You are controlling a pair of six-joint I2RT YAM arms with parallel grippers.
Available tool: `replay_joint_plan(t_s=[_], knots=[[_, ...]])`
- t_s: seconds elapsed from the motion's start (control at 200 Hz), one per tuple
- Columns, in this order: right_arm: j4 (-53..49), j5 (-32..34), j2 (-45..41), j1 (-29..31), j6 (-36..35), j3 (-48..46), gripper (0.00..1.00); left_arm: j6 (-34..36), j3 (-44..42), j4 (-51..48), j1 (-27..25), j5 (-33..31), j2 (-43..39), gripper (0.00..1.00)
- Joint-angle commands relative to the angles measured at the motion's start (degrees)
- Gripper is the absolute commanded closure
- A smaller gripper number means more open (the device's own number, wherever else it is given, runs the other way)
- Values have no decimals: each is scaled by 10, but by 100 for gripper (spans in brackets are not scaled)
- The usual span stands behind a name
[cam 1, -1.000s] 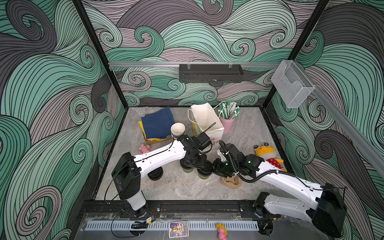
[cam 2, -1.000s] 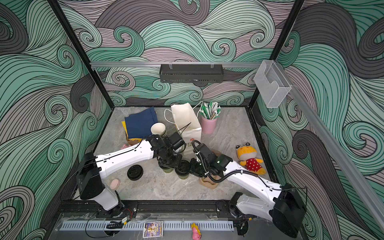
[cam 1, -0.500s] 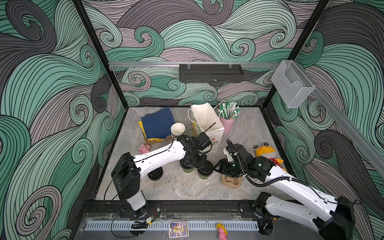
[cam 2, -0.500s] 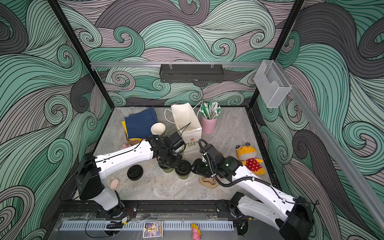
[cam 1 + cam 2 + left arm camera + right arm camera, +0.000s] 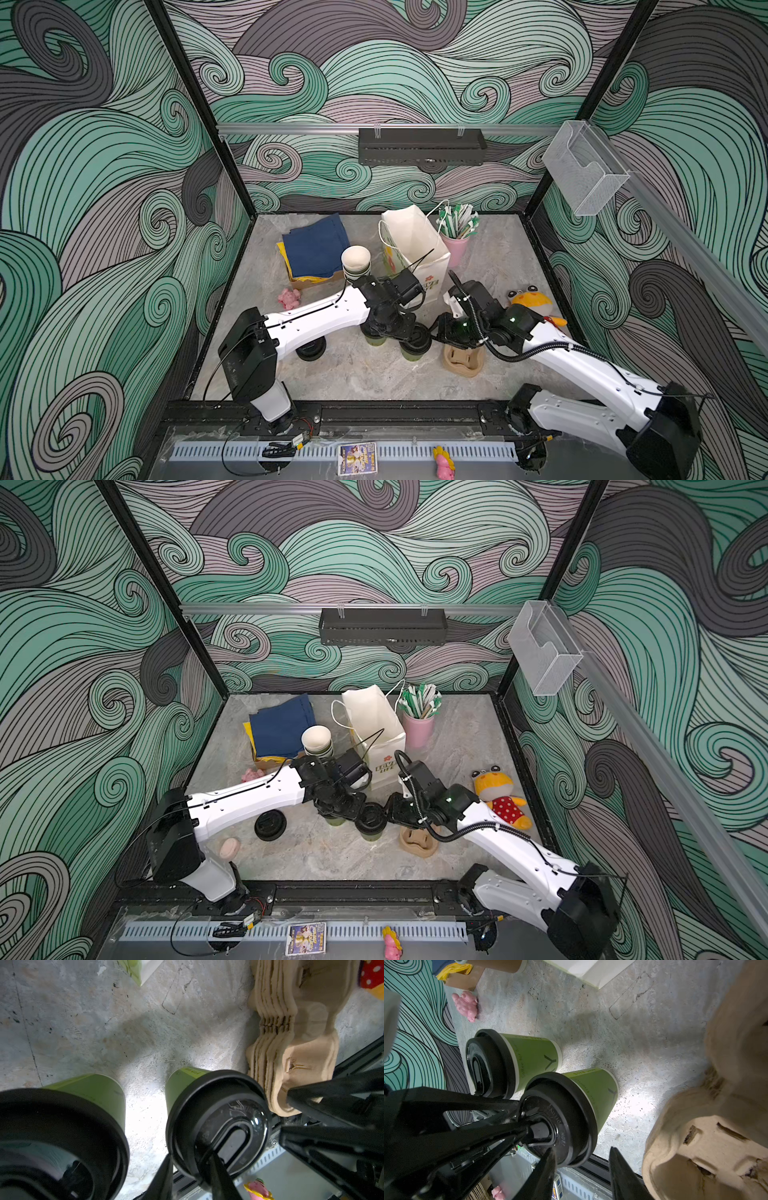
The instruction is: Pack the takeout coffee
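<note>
I look down into a booth whose walls (image 5: 104,208) carry swirling waves in teal, grey and mauve. A black shelf (image 5: 422,146) hangs on the far rail and a clear holder (image 5: 584,166) on the right. The table (image 5: 365,378) is grey marbled stone, speckled up close.

Both coffees stand upright near its middle, lidded and just apart: the left cup (image 5: 533,1057) and the right cup (image 5: 593,1088). They sit between a loose black lid (image 5: 270,825) and the stacked pulp carriers (image 5: 463,365), nearer than the white paper bag (image 5: 411,245).

My left jaws straddle the rim of the right cup's lid (image 5: 218,1118); whether they are pinching or only resting, I cannot tell. My right jaws stand parted and empty just beside that lid.

The left cup reads "Coffee for", the rest hidden, with a dark Y mark. The lid's embossing, and the bag's green lettering under a red flower, are too small for me to read.
</note>
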Motion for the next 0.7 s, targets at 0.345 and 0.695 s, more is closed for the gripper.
replay_joint_plan(t_s=[0.345, 0.695], knots=[[10, 0, 43, -6, -1, 6, 70, -21, -23, 23, -3, -34, -23, 73], [-36, 7, 69, -6, 4, -25, 76, -10, -30, 14, -3, -19, -7, 77]])
